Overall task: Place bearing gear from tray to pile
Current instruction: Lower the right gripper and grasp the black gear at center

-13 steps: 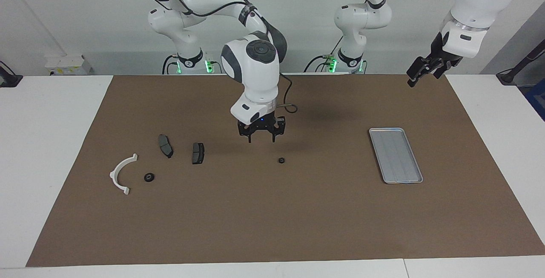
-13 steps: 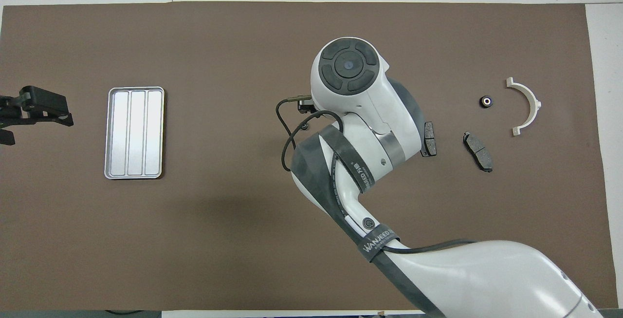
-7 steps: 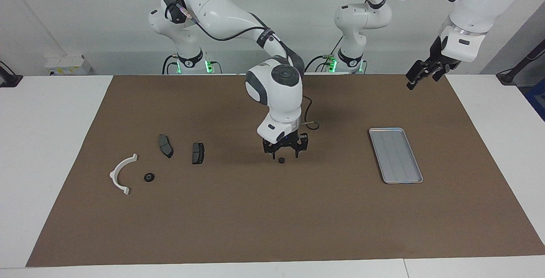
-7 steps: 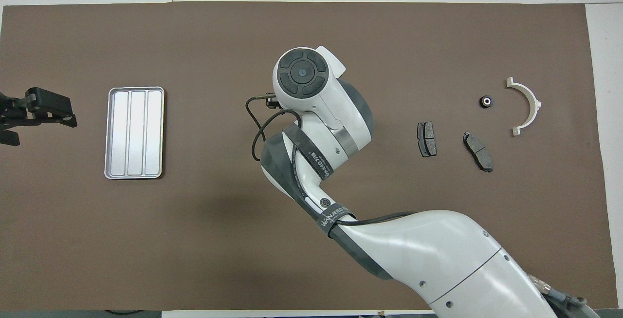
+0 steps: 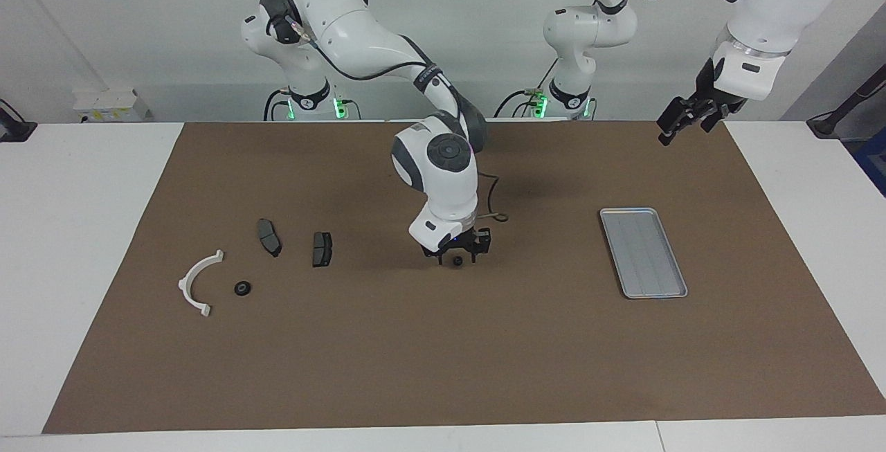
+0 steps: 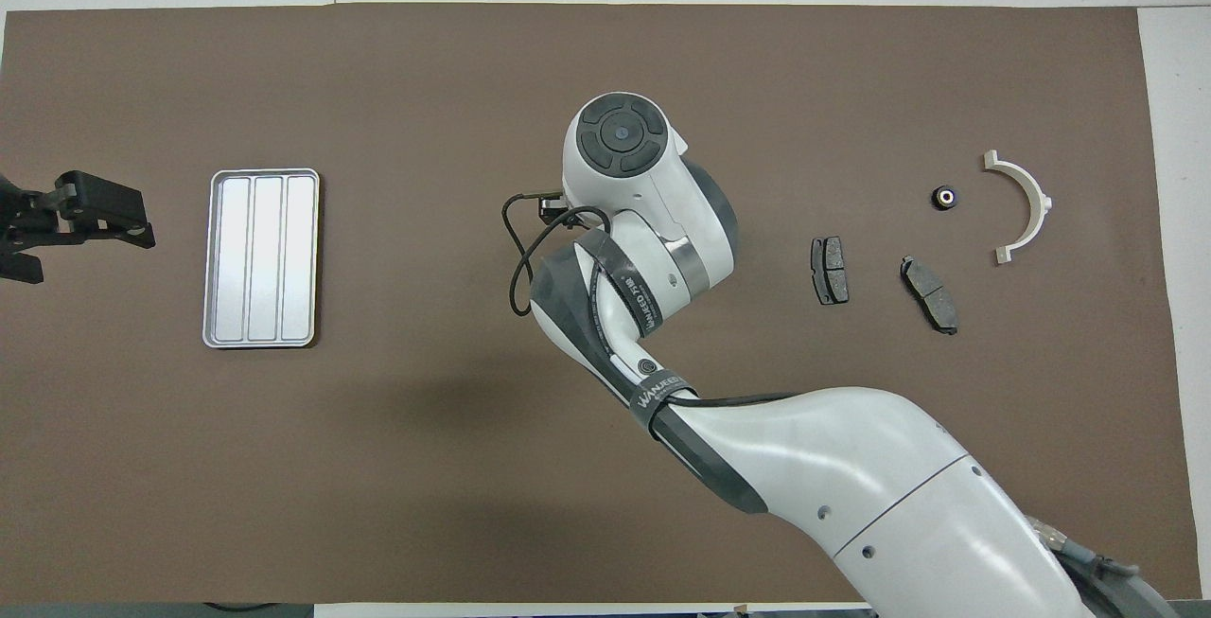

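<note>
While the flat, shiny metal tray (image 5: pixel 644 252) sits bare, the small round black bearing gear (image 5: pixel 457 261) lies on the brown mat between the right gripper's (image 5: pixel 457 256) spread fingers, not yet squeezed. The left gripper (image 5: pixel 682 120) waits wide open above the mat's left edge.

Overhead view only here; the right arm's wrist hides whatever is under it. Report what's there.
Observer: A small black round bearing gear lies on the brown mat, under the right gripper.
Operator: Describe the fingers.
Observer: The fingers are down at the mat, apart, one on each side of the gear; I cannot tell if they touch it.
Operator: Give the left gripper's height.
Observer: The left gripper hangs well above the mat, waiting.
</note>
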Motion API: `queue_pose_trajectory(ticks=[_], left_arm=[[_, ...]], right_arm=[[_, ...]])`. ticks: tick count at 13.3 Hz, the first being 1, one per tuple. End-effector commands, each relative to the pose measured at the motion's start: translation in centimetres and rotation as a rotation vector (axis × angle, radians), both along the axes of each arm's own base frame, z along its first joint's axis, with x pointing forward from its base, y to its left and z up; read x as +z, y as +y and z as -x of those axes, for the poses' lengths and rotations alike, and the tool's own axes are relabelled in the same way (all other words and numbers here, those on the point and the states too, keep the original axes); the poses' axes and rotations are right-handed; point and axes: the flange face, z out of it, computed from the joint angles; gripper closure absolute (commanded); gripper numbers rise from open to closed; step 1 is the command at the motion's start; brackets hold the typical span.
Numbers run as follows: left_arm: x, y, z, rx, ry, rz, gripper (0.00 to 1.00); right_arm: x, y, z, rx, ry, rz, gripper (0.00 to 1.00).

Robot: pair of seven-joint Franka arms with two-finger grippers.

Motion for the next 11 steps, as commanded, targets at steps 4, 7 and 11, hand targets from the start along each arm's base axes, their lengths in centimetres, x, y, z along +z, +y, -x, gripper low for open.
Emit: queue_pose_trajectory(ticks=[4, 7, 11], left_arm=[[0.2, 0.6, 0.8, 0.02, 0.001, 0.119, 0.0], [0.1, 0.2, 0.9, 0.012, 0.002, 0.116, 0.0], [-0.1, 0.2, 0.8, 0.008, -0.012, 0.111, 0.0]], right_arm=[[-0.5, -0.5, 1.5, 0.019, 0.039, -0.045, 0.24], [-0.3, 0.7, 1.8, 0.003, 0.028, -0.091, 0.23], [-0.5, 0.5, 1.8, 0.002, 0.026, -0.091, 0.23]])
